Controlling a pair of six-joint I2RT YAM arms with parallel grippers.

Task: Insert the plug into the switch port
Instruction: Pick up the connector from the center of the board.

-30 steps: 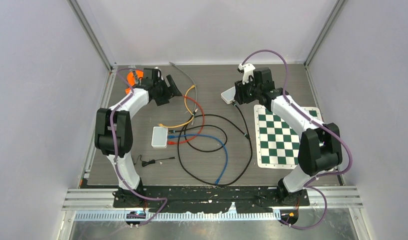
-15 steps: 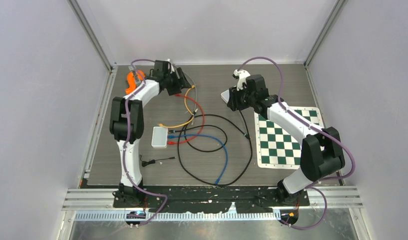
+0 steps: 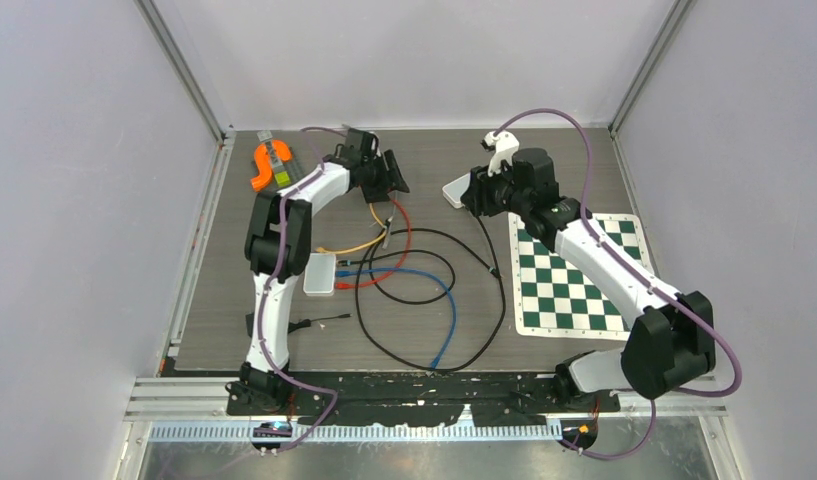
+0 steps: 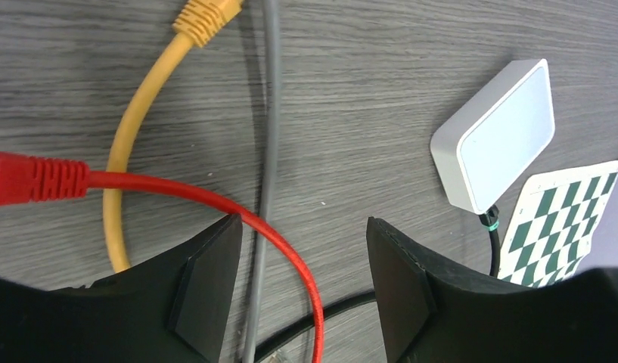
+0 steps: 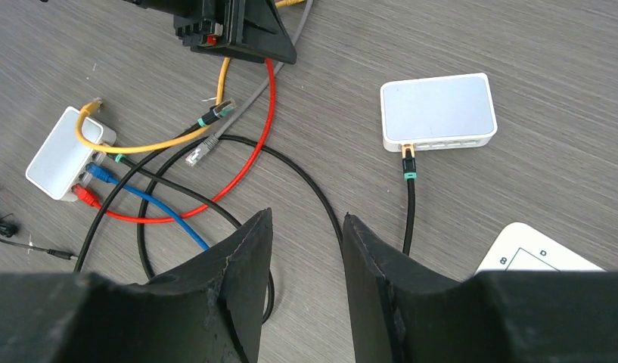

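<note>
Grey wood tabletop (image 3: 434, 150). Seeing left gripper (image 4: 303, 234) gaping open over the red cable (image 4: 290, 249), red plug (image 4: 33, 178) loose just beside it, nothing gripped. Same for right gripper (image 5: 307, 223): open, empty, near white switch (image 5: 438, 110).

Reference: near switch (image 3: 319, 273) on the table (image 3: 434, 150). The cable tangle (image 3: 394, 270) lies directly to its right, with 3 cables entering its right side. The far switch (image 3: 456, 190) sits behind and right; the chessboard mat (image 3: 564, 280) lies further right. The hand tool (image 3: 269, 163) lies behind-left, and 1 thin lead (image 3: 314, 322) lies in front.
</note>
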